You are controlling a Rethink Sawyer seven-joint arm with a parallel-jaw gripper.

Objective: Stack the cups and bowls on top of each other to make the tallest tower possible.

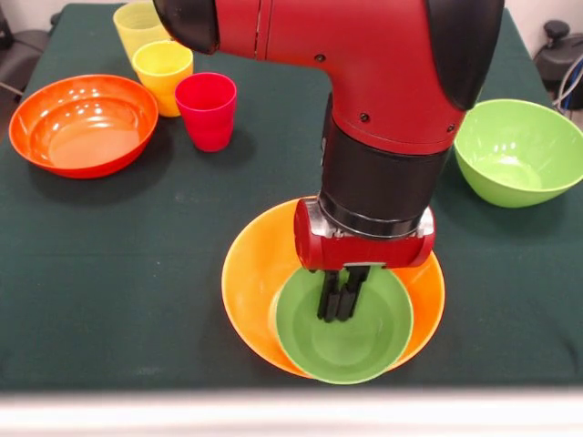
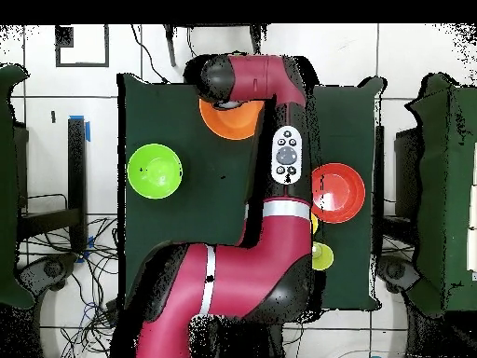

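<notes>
So you're early in the build here. The small green bowl is sitting inside the large yellow-orange bowl near the front edge of the bench, tipped toward the camera and pushed against the orange bowl's near wall, not centred. That's your tower base so far, I'd guess.

The hand hangs right down into the green bowl, fingers drawn close together with only a thin slit between them. Nothing is caught between them that I can see, and I can't tell if the tips touch the bowl's floor or just hover over it.

Next you'd want to lift straight up and clear, then go for a cup. The red-pink cup, the yellow-orange cup and the pale yellow cup stand in a cluster at the far left, beside the wide orange-red bowl. The large green bowl sits apart on the right. I'd watch that tilt before stacking on it.
</notes>
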